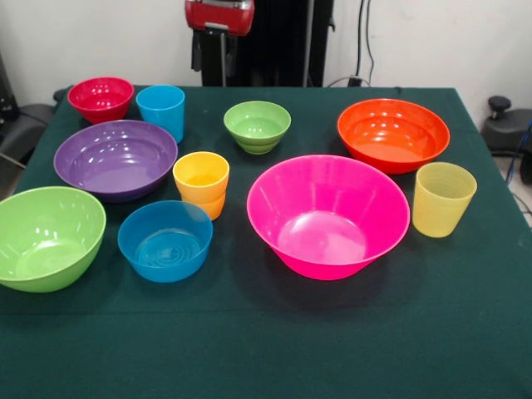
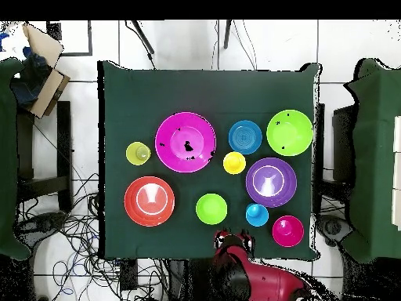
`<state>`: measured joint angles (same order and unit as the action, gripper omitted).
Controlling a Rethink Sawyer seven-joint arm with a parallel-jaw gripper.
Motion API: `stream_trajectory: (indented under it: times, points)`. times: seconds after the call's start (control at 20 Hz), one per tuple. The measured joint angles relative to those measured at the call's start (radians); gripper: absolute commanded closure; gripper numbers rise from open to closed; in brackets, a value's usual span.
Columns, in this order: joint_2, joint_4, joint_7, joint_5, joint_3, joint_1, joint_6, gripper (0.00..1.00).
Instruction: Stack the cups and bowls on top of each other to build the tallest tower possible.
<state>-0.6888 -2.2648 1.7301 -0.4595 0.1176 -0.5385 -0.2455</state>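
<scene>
I see the pink bowl (image 1: pixel 328 216) (image 2: pixel 185 141) sitting unstacked, arm (image 1: pixel 219 15) (image 2: pixel 258 281) parked back, can't tell the jaws' state.

arm (image 1: pixel 219 17): cut off by top edge | claw: hidden, state unreadable

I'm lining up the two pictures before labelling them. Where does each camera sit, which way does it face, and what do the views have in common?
Front view: across the table, facing the robot; only the red arm shows at the top edge.
Overhead view: above, looking straight down; the red arm shows at the bottom edge.
Shared: most pieces stand unstacked, including the big pink bowl, turned half round between views.
</scene>
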Motion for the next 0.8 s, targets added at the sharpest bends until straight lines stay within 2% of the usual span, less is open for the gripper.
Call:
stream_trajectory:
  times: [0.5, 0.8]
  points:
    - [-0.003, 0.009, 0.0, 0.001, -0.023, -0.019, 0.016, 0.0]
    - [-0.009, 0.029, 0.0, 0.039, -0.043, -0.021, 0.069, 0.0]
